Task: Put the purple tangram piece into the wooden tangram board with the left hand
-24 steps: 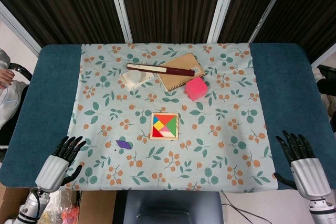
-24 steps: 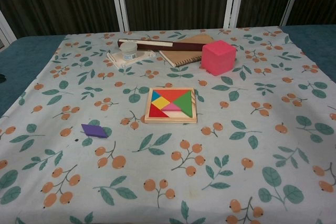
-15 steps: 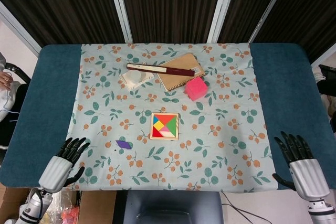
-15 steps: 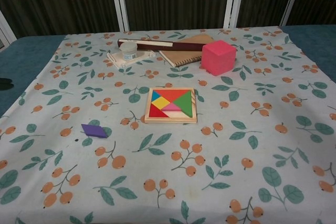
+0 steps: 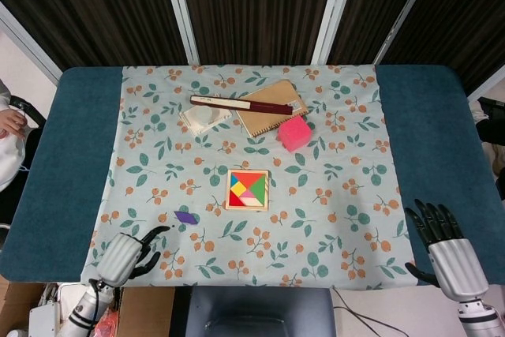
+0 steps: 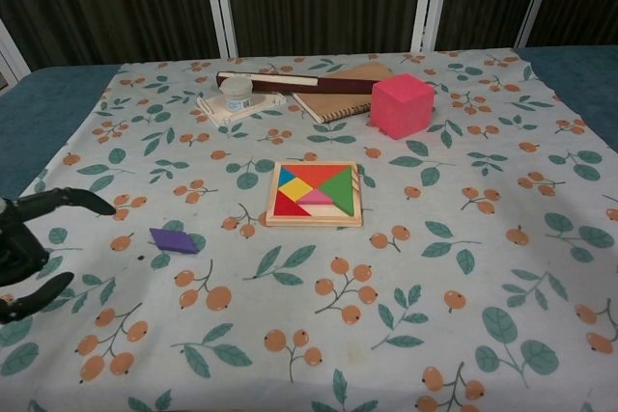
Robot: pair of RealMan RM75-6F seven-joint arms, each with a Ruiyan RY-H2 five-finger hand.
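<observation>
The purple tangram piece [image 5: 186,217] [image 6: 174,240] lies flat on the floral cloth, to the left of the wooden tangram board [image 5: 247,189] [image 6: 315,194], which holds several coloured pieces. My left hand [image 5: 127,254] [image 6: 29,248] hovers at the near left edge of the cloth, a short way left of the purple piece, fingers spread and holding nothing. My right hand [image 5: 443,244] stays above the near right corner of the blue table, fingers apart and empty; the chest view does not show it.
At the back of the cloth lie a brown notebook [image 5: 272,106], a dark red stick [image 5: 241,103], a white holder with a small jar [image 6: 238,98] and a pink cube [image 5: 294,133] [image 6: 402,105]. A person's arm [image 5: 9,124] shows at the far left edge.
My left hand has moved right and inward from the blue table edge onto the cloth, toward the purple piece, and now shows in the chest view. The right hand barely shifted.
</observation>
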